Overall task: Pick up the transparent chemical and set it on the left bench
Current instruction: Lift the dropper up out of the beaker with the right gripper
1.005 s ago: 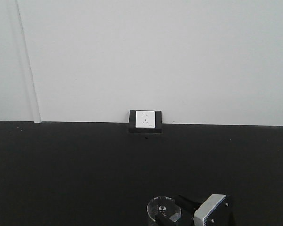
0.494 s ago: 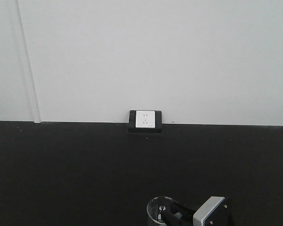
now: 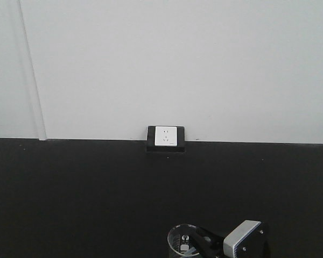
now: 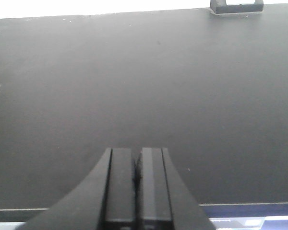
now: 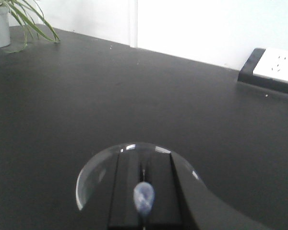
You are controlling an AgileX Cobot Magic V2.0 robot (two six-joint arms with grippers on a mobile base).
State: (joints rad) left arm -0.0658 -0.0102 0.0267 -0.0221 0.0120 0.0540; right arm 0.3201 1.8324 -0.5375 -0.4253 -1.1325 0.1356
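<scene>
Right wrist view is showing one transparent chemical (image 5: pixel 93 178) pinched by the right end effector (image 5: pixel 143 163), open tabletop (image 5: pixel 77 91) spreading wide to its back edge, where one wall socket (image 5: pixel 276 64) and one potted plant (image 5: pixel 17 17) are sitting. Left end effector (image 4: pixel 136 158) is hanging clenched, empty.

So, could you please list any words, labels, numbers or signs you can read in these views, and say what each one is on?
No text can be read in any view.
Wall socket: plain white face with pin holes only, no lettering visible.
Beaker: small white marks on the glass, too blurred to read as letters or numbers.
</scene>
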